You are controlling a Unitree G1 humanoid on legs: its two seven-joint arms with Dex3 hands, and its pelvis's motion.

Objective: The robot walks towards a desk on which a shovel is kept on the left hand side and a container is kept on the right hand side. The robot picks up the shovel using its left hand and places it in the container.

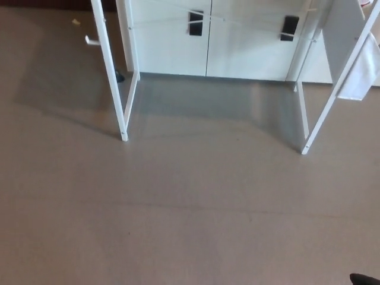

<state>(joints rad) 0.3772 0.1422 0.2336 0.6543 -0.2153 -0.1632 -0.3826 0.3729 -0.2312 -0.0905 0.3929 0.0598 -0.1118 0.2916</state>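
Most of my view is bare grey-brown floor (178, 219), so I judge I'm in the approach, with walking left before any reaching. Above it stand the white legs of the table (116, 77), one pair at left and another at right (317, 119); the tabletop itself is cut off by the upper edge of the picture. Behind the legs is a white cabinet (208, 41) with two dark handles (195, 22), and a pale sheet or panel (356, 77) hangs near the right legs.

The shovel and the container are not in sight; by the task they sit on the tabletop, shovel on my left side and container on my right, which I cannot confirm from here. Neither robot hand shows, so I cannot say whether the fingers are spread or closed. A small dark shape (365, 279) at the bottom right corner is too cut off to identify.

Judging only from the task wording, I'd expect a small shovel to be stiff, fairly light and blade-heavy, so I'd plan to grip the handle near the blade end and watch for slipping if it's smooth.
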